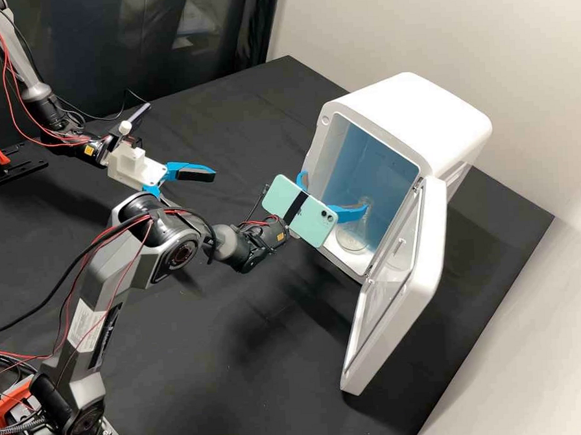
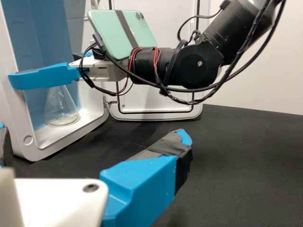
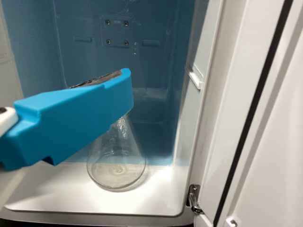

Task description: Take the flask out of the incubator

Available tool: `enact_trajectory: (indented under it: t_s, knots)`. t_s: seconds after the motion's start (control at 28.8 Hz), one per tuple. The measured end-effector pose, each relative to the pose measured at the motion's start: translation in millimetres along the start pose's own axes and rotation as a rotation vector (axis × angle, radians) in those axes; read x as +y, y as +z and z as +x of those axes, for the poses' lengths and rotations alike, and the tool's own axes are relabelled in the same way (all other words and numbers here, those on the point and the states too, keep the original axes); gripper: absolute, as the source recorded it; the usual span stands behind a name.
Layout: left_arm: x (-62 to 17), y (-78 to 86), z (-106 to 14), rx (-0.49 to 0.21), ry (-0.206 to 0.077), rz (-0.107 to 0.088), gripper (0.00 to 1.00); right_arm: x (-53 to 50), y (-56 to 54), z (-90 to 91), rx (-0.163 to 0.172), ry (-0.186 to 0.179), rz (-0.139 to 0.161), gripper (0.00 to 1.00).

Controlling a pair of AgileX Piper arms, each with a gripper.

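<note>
Inside the open incubator (image 1: 421,116), on its floor: flask (image 1: 356,235) is seen upright, at 6 o'clock just beneath 1 finger of the right gripper (image 1: 338,199) | its fingers spread, nothing gripped | left gripper (image 1: 181,178), fingers spread, is seen well apart at the incubator's 9 o'clock.

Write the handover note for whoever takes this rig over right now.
Left gripper: open, empty, above the bench, clear of the incubator.
Right gripper: open, in the incubator's mouth, with one finger level with the neck of the flask; no grip yet.
Flask: upright on the incubator's white floor, inside.
Done: door is open and the right arm is at the flask.
Left: close on the neck, lift, and bring the flask out onto the bench.
</note>
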Motion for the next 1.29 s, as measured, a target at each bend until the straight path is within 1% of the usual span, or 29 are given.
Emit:
enact_trajectory:
  t_s: [0.07,0.31,0.38,0.49,0.52,0.56,0.63,0.7,0.73,0.97,1.29]
  knots:
    - [0.0,0.0,0.0,0.000,0.000,0.000,1.00,-1.2,0.4,0.5,0.004,-0.001,-0.004,1.00]
    - [0.0,0.0,0.0,0.000,0.000,0.000,1.00,-0.1,0.7,0.6,0.011,0.003,-0.011,1.00]
    - [0.0,0.0,0.0,0.000,0.000,0.000,1.00,0.1,0.9,0.6,0.017,-0.001,-0.017,1.00]
    - [0.0,0.0,0.0,0.000,0.000,0.000,1.00,-1.0,3.1,-1.5,0.008,-0.006,-0.016,1.00]
    - [0.0,0.0,0.0,0.000,0.000,0.000,1.00,0.5,5.0,-2.7,-0.003,-0.004,-0.010,1.00]
    - [0.0,0.0,0.0,0.000,0.000,0.000,1.00,0.1,8.2,-4.8,-0.022,-0.014,-0.005,1.00]
    - [0.0,0.0,0.0,0.000,0.000,0.000,1.00,1.1,12.3,-9.9,-0.052,-0.035,0.016,1.00]
    - [0.0,0.0,0.0,0.000,0.000,0.000,1.00,1.6,14.6,-16.0,-0.070,-0.051,0.036,1.00]
    - [0.0,0.0,0.0,0.000,0.000,0.000,1.00,2.3,14.5,-20.5,-0.074,-0.053,0.051,1.00]
    - [0.0,0.0,0.0,0.000,0.000,0.000,1.00,6.3,10.7,-35.5,-0.069,-0.060,0.086,1.00]
    - [0.0,0.0,0.0,0.000,0.000,0.000,1.00,6.0,10.9,-34.8,-0.069,-0.060,0.086,1.00]
